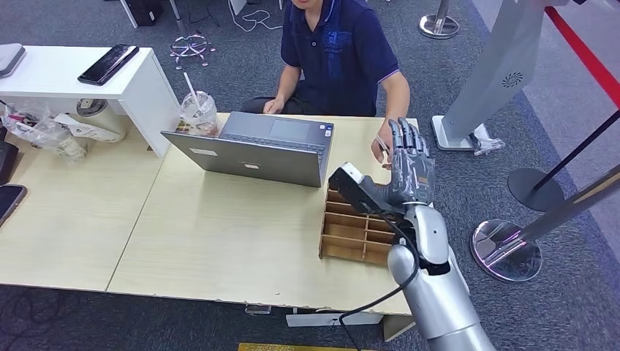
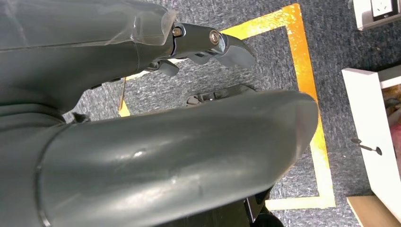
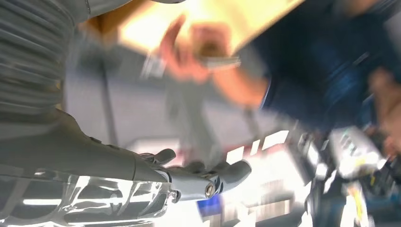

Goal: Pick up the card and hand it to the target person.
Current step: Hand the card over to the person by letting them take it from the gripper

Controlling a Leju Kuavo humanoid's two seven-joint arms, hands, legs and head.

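My right hand (image 1: 409,162) is raised over the table's right end, palm upright and fingers spread, with nothing in it. Just beyond its fingertips a seated person (image 1: 340,51) in a dark blue shirt reaches a hand (image 1: 379,150) to the table edge. That hand pinches a thin pale card (image 3: 220,60), which is blurred in the right wrist view. The card (image 1: 381,143) is a small pale sliver in the head view. My right hand's fingers (image 3: 222,175) stretch out bare beside the person's hand. My left hand (image 2: 208,45) hangs over grey carpet, holding nothing.
A wooden divided box (image 1: 357,228) sits under my right forearm. A grey laptop (image 1: 256,150) stands open mid-table, with a plastic cup (image 1: 199,113) behind it. A white side table (image 1: 139,80) with a phone stands at the left. Stanchion bases (image 1: 506,252) stand on the right.
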